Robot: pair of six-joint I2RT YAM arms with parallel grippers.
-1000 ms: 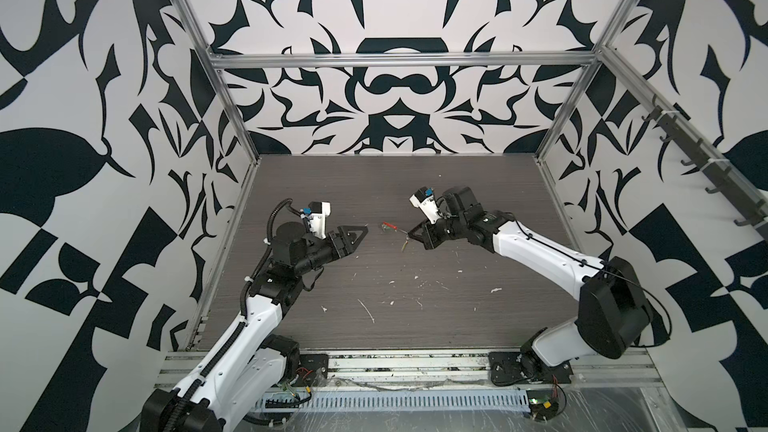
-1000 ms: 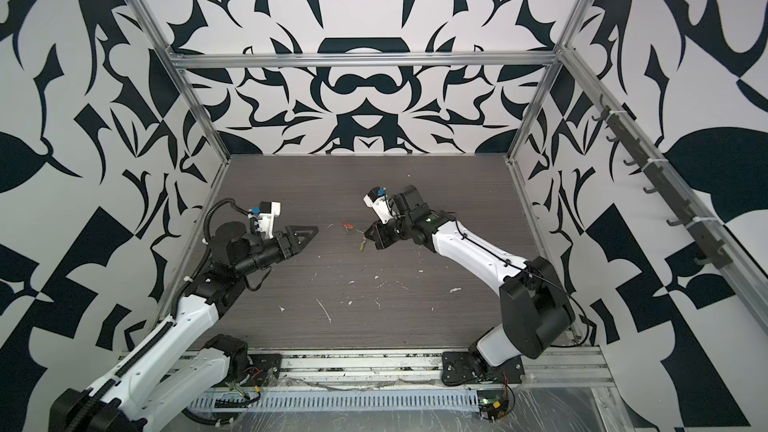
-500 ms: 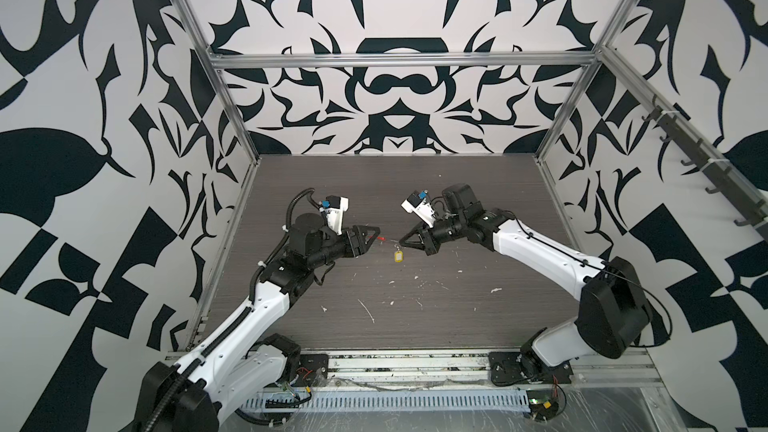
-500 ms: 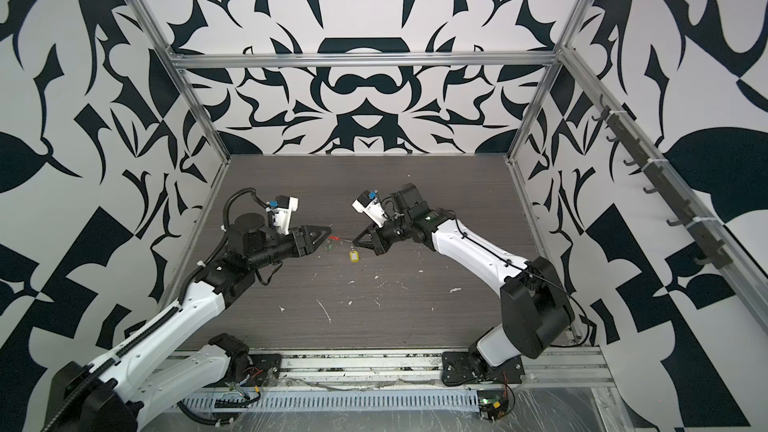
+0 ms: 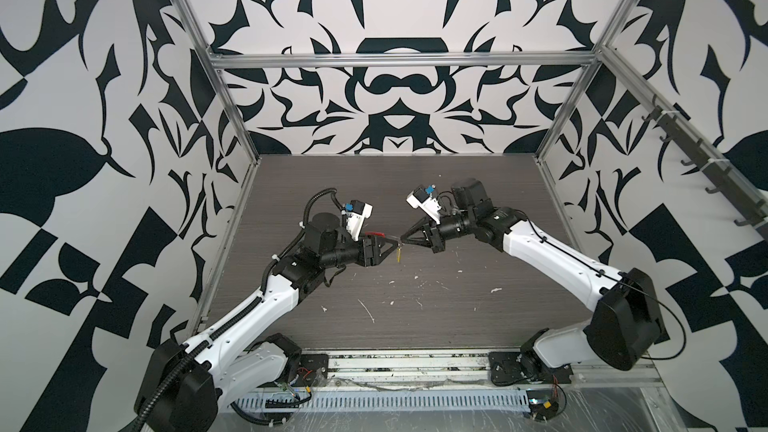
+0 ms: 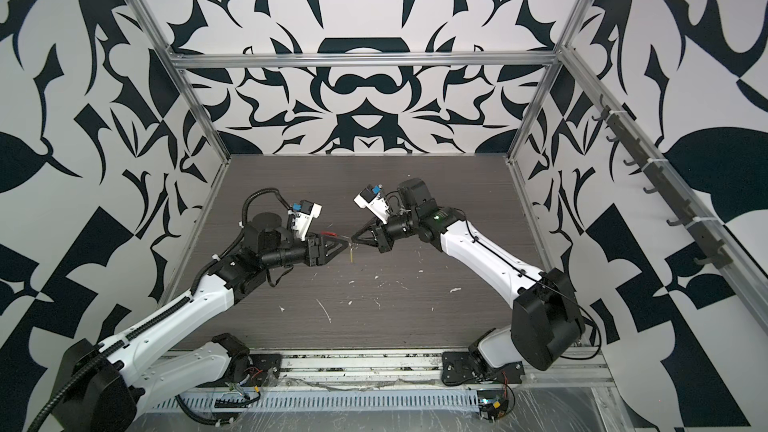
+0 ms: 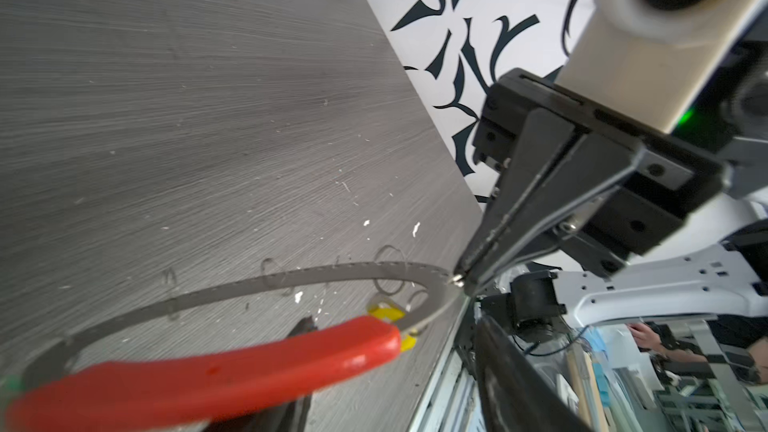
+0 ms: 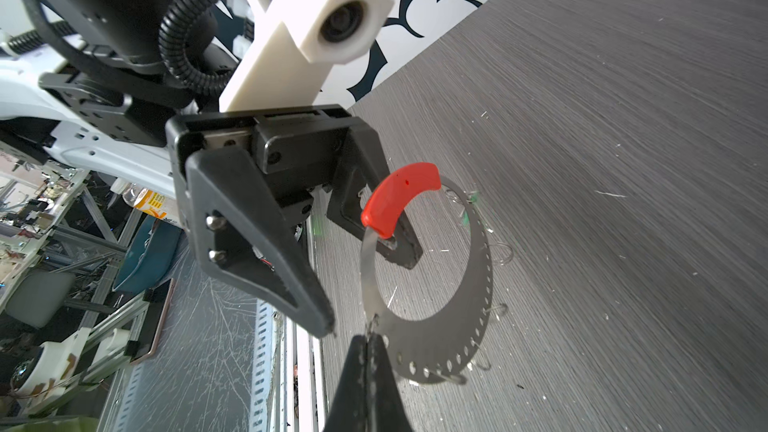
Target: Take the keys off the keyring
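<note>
Right now our right hand (image 7: 462,280) is pinching shut on one end of the keyring (image 8: 482,284), holding it above the surface (image 5: 457,201); our left hand (image 8: 369,296) is standing open, the red sleeve (image 8: 399,197) just beside one finger (image 8: 363,160), the yellow-tagged key (image 5: 399,255) dangling below.

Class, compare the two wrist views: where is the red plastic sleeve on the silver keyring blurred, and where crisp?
Left wrist view: the red plastic sleeve is blurred, near the lens; right wrist view: it is crisp, like the silver metal keyring's holes.

The keyring (image 8: 481,272) is silver, its sleeve (image 8: 399,197) red, the table (image 8: 623,97) grey.
</note>
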